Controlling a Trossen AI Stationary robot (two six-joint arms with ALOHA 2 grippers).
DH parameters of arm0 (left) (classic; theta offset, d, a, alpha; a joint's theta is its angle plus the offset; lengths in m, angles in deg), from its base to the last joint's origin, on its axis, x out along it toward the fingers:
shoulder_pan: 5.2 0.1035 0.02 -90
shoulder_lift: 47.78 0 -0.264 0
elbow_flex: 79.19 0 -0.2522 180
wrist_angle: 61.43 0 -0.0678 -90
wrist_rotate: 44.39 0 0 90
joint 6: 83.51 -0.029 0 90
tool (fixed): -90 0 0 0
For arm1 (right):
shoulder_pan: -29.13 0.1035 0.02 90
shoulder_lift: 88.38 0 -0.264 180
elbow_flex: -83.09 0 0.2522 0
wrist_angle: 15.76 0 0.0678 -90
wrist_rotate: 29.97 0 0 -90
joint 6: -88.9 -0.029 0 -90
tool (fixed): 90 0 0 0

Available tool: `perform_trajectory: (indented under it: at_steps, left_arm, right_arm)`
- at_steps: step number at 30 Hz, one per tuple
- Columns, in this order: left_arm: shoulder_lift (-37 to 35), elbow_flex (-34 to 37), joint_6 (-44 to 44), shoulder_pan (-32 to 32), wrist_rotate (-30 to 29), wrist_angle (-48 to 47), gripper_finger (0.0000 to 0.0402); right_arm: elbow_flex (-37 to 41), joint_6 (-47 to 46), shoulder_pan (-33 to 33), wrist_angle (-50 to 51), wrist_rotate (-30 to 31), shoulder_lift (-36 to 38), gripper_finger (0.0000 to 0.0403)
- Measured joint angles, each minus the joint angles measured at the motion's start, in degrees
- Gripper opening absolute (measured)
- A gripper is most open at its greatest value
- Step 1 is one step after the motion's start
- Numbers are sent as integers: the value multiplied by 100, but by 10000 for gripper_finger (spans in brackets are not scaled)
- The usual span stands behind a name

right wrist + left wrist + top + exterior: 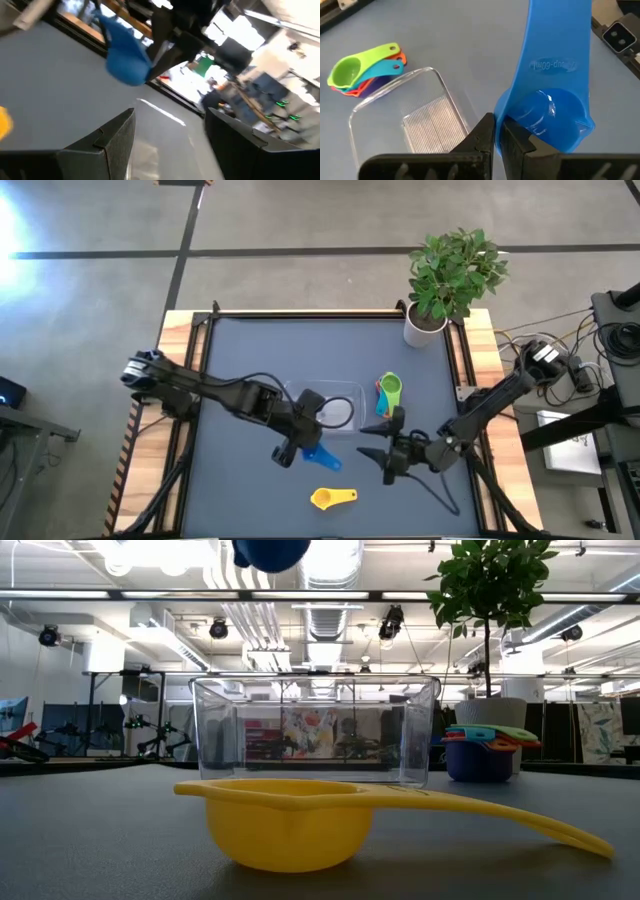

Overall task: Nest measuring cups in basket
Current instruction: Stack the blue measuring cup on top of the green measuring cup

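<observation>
The left gripper (497, 142), jaws clamped on the blue cup's (545, 112) rim, holds light, stiff, slick plastic; the right gripper (392, 452), jaws apart, waits at three o'clock.

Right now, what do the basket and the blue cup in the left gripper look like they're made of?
Basket: likely clear, glossy hard plastic; the room shows through its walls. Blue cup, held in the left gripper: likely smooth moulded plastic, with a shiny highlight and raised lettering on its handle.
</observation>
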Motion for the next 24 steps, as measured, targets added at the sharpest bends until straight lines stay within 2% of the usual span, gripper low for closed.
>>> perform_trajectory:
  at_steps: [2, 4, 6, 11, 14, 16, 19, 24]
  left_arm:
    - [51, 0, 0, 11, 7, 20, 0]
    - [87, 0, -26, 8, 7, 55, 0]
    - [129, 0, -28, 8, -44, 85, 0]
    - [219, 0, -26, 10, -630, 103, 0]
    - [248, 0, 125, 10, -1060, 85, 0]
    - [266, 0, 322, 27, -1318, 77, 0]
    - [277, 0, 549, 64, -1637, 53, 0]
    - [277, 0, 673, 122, -2089, 68, 0]
  right_arm:
    - [-142, -87, -20, 4, 217, -129, 228]
    - [-258, -409, -57, -4, 174, -212, 228]
    - [-336, -847, -106, 37, -180, -241, 228]
    - [-447, -2132, -217, 712, -1407, -4, 228]
    - [-478, -2669, -279, 1082, -1642, 199, 228]
    - [-504, -2795, -282, 1323, -1538, 269, 228]
    - [-545, -2640, -272, 1398, -1014, 283, 228]
    - [-743, -2000, -324, 1692, 366, 82, 228]
